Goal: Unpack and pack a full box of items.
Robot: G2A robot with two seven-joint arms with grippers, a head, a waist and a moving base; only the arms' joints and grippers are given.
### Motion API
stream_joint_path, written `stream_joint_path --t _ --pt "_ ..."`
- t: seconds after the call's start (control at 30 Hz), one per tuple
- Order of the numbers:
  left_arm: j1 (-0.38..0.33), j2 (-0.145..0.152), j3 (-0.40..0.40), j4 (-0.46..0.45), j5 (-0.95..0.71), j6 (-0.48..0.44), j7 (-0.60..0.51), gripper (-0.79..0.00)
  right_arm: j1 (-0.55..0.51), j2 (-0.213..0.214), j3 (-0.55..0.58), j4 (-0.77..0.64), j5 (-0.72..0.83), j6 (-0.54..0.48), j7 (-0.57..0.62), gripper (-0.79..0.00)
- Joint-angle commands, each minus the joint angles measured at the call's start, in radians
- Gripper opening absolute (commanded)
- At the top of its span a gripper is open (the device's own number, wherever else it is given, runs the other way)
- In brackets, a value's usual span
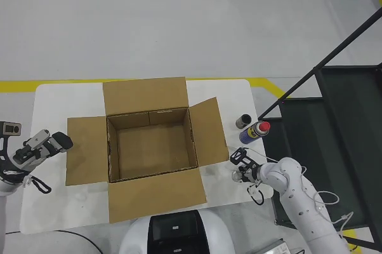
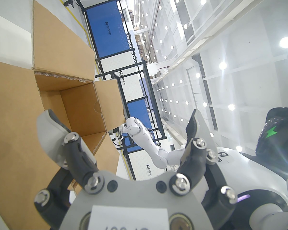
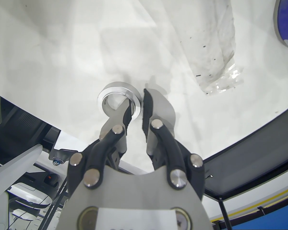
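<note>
An open cardboard box (image 1: 151,149), its inside bare, stands mid-table with all flaps folded out; its near corner is also seen in the left wrist view (image 2: 74,101). My left gripper (image 1: 53,142) hangs off the box's left flap, open (image 2: 122,130) with nothing between its fingers. On the other side of the box, my right gripper (image 1: 242,166) is down at the table. It is shut on the wall of a small silver metal ring (image 3: 115,94), one finger inside the ring and one outside.
A blue spray can with a red cap (image 1: 255,131) and a small dark can (image 1: 243,120) stand on the white table (image 1: 58,95) just beyond the right gripper. A clear plastic bag (image 3: 216,48) lies near the ring. A dark metal stair frame (image 1: 330,127) borders the table's right side.
</note>
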Motion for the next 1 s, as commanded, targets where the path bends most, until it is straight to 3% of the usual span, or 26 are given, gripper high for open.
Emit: stream_joint_path --t 0.0,0.2,0.4,0.67,0.97 --pt "0.0 0.0 0.0 0.0 0.0 0.0 0.0 0.0 0.001 0.002 0.0 0.0 0.0 0.004 -0.003 -0.785" --pt "0.0 0.0 0.0 0.0 0.0 0.0 0.0 0.0 -0.05 0.013 0.042 -0.077 0.008 0.014 -0.031 -0.785" --pt "0.0 0.0 0.0 0.0 0.0 0.0 0.0 0.0 -0.186 0.033 0.157 -0.286 0.041 -0.019 -0.082 -0.785" --pt "0.0 0.0 0.0 0.0 0.0 0.0 0.0 0.0 -0.363 0.046 0.325 -0.542 0.038 -0.027 -0.251 -0.785" --pt "0.0 0.0 0.0 0.0 0.0 0.0 0.0 0.0 -0.328 0.054 0.344 -0.682 -0.037 -0.027 -0.307 -0.785"
